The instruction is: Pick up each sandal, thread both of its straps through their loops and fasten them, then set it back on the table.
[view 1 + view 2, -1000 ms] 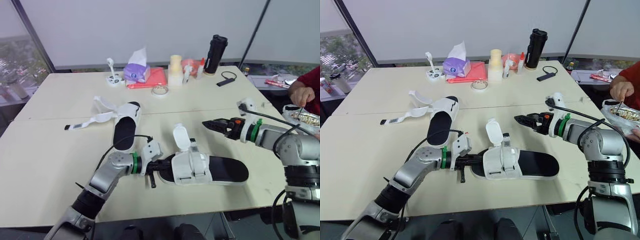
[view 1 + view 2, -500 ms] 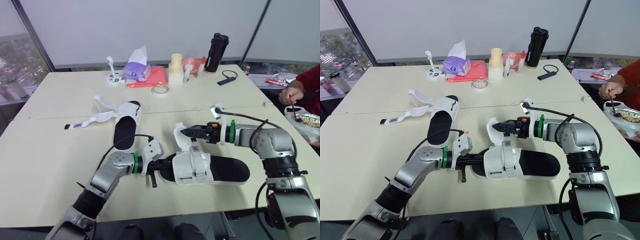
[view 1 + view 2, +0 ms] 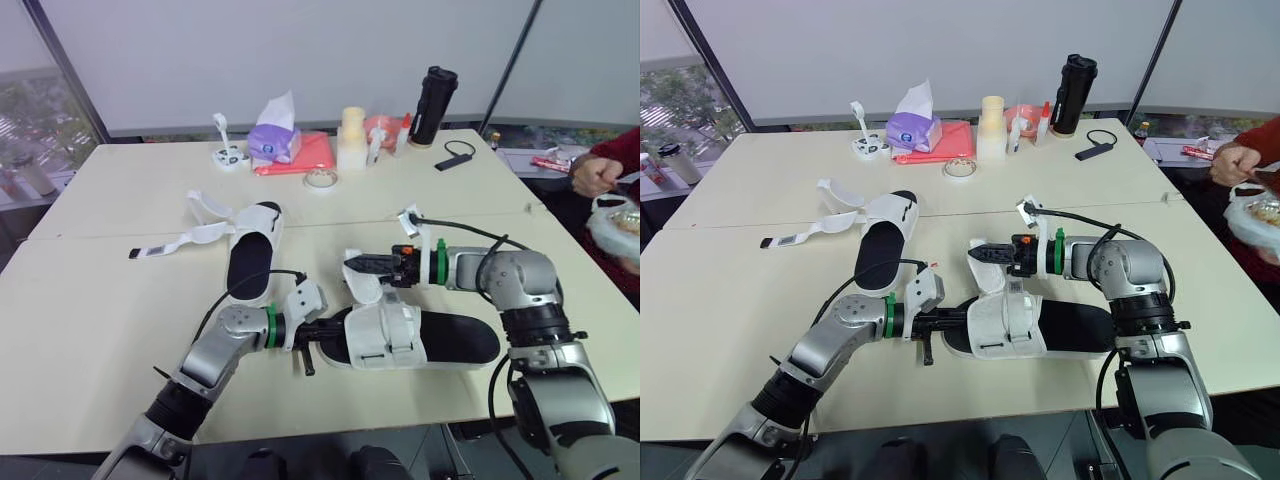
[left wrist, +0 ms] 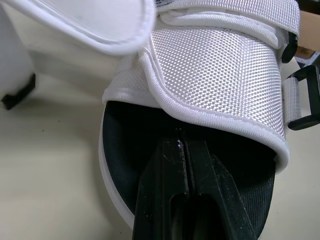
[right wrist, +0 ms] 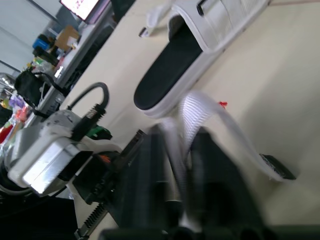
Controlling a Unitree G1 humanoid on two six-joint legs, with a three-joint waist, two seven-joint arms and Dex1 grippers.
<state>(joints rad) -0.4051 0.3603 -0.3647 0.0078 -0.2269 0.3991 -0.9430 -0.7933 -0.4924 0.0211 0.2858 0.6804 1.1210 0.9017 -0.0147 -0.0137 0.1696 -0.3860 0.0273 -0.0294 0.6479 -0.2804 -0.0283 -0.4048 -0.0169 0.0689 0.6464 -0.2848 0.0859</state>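
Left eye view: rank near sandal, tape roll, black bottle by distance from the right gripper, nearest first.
1. near sandal: right under the right gripper, near the table's front edge.
2. tape roll: mid-table, farther back.
3. black bottle: at the far edge.

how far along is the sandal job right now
Done: neither sandal looks finished. On the near sandal one strap lies flat across the upper.
In hand: the left gripper, fingers shut, sits in that sandal's front opening, and the right gripper is at its loose strap, which stands up.
Left: threading and fastening that strap, then the far sandal, whose straps lie splayed on the table.
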